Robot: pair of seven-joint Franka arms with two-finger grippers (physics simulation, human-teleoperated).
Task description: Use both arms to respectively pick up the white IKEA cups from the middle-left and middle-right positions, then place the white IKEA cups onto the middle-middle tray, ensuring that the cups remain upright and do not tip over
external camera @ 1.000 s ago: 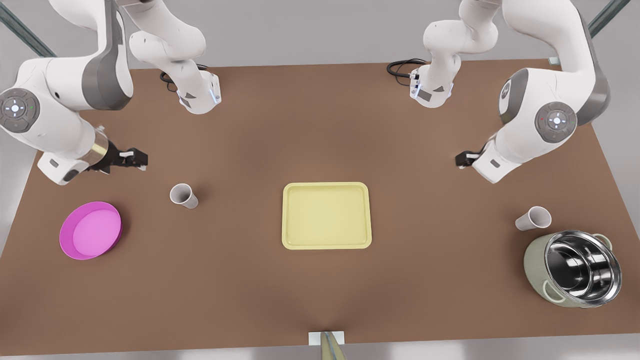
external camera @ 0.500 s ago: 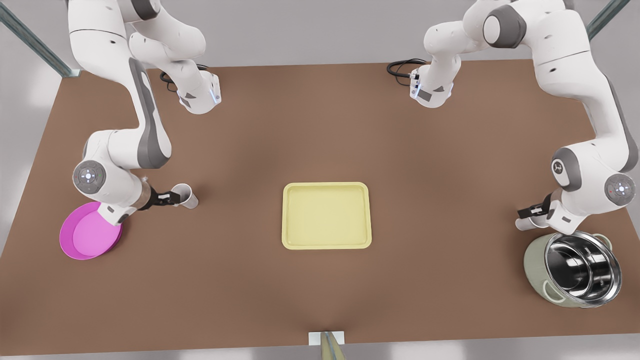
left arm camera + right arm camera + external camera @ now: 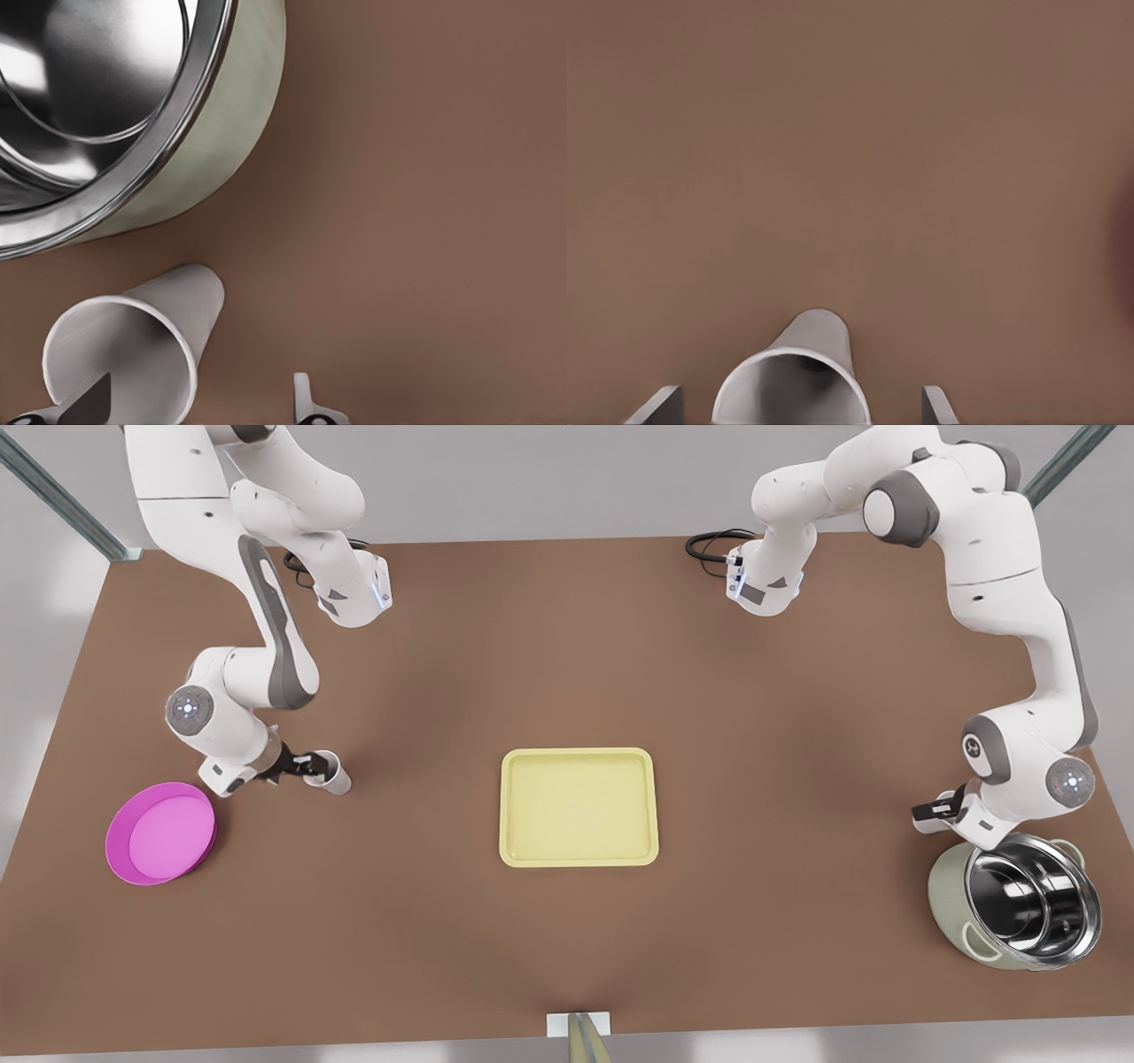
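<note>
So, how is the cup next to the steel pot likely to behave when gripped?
The white cup is tapered with a narrow base, so an off-centre squeeze from the open left gripper could tip it. It looks small and thin-walled, so it is probably light. Its smooth sloping wall may slip in the fingers.

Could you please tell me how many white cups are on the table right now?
2: one cup between the right gripper fingers near the pink dish; the other cup at the left gripper, beside the pot.

Round magenta-pink dish [image 3: 161,833] at near left; large sage-green, steel-lined pot [image 3: 1015,901] at near right; both on brown tabletop [image 3: 567,646].
</note>
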